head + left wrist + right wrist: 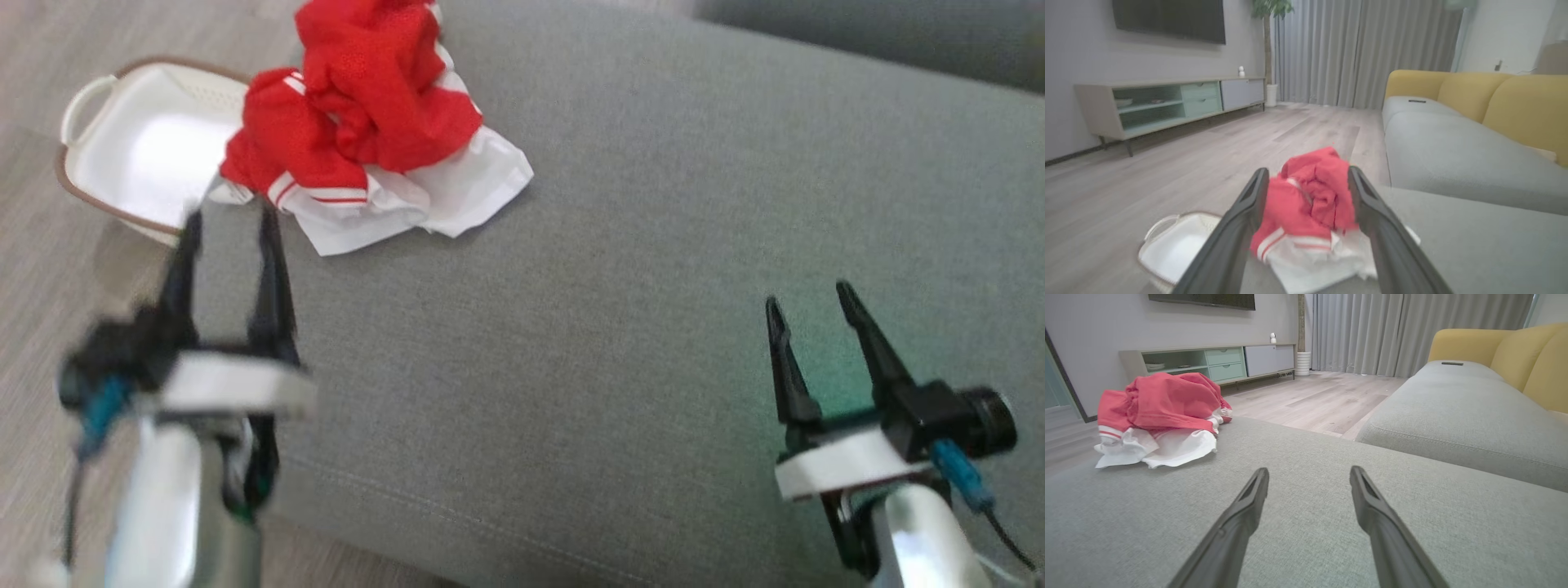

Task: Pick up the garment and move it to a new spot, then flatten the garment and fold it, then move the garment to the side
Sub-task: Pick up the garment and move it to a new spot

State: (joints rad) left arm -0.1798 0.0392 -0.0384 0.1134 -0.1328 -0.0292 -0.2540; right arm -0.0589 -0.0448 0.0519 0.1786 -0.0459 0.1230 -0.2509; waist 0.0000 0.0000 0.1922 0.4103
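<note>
Left wrist view gives you the left gripper (pixel 1307 171) with its jaws spread wide, framing the crumpled red mesh garment with white striped trim and white lining (pixel 1306 204). As far as you can judge it is just short of the cloth, and nothing is held. Your right gripper (pixel 807 294) also stands wide apart and empty, high over bare cushion and well apart from the cloth. The garment lies heaped at the left edge of the grey woven-fabric sofa cushion (pixel 612 286). Part of it seems to hang over towards the white plastic basket with a brown rim (pixel 122 139), which sits on the pale wood floor (pixel 33 269) just beside. The risk, I'd judge, is that pinching only a top fold could let the heap unroll and slide off that edge into the basket or onto the floor. Closing too low could snag the upholstery. No brand, label or readable writing shows on anything.
</note>
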